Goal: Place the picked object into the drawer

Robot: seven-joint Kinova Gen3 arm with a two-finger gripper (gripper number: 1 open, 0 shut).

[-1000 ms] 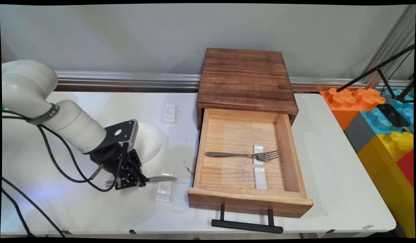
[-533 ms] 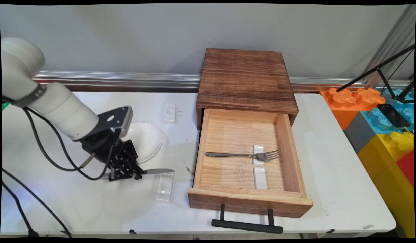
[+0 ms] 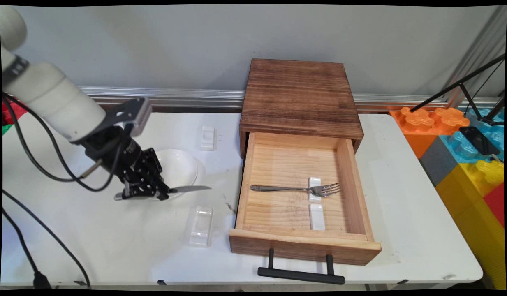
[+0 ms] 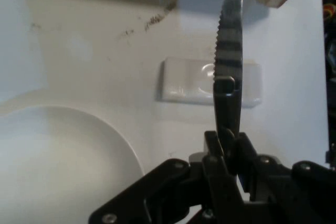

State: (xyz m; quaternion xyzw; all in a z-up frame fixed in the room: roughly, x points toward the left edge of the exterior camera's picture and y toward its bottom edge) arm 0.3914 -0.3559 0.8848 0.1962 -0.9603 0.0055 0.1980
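My gripper [image 3: 148,193] is shut on a steel table knife [image 3: 187,189], lifted off the table on the left. The blade points right toward the open wooden drawer [image 3: 241,193], and the handle end sticks out behind the fingers. In the hand view the serrated knife [image 4: 229,51] runs up from between the closed fingertips [image 4: 212,145], above a white cutlery rest [image 4: 184,82]. That cutlery rest [image 3: 200,226] lies on the table below and right of the blade. A white plate [image 3: 181,166] sits just behind the gripper; its rim [image 4: 79,129] fills the hand view's lower left.
Inside the drawer a fork [image 3: 296,189] lies across one white rest [image 3: 314,183], with a second rest [image 3: 318,216] in front. The drawer's black handle [image 3: 300,274] overhangs the table's near edge. Another white rest [image 3: 207,137] lies near the wooden cabinet [image 3: 298,94]. Coloured blocks [image 3: 463,156] stand at right.
The gripper has risen with the knife and drawn back toward the plate, lifting the blade off the near cutlery rest, which stays on the table.
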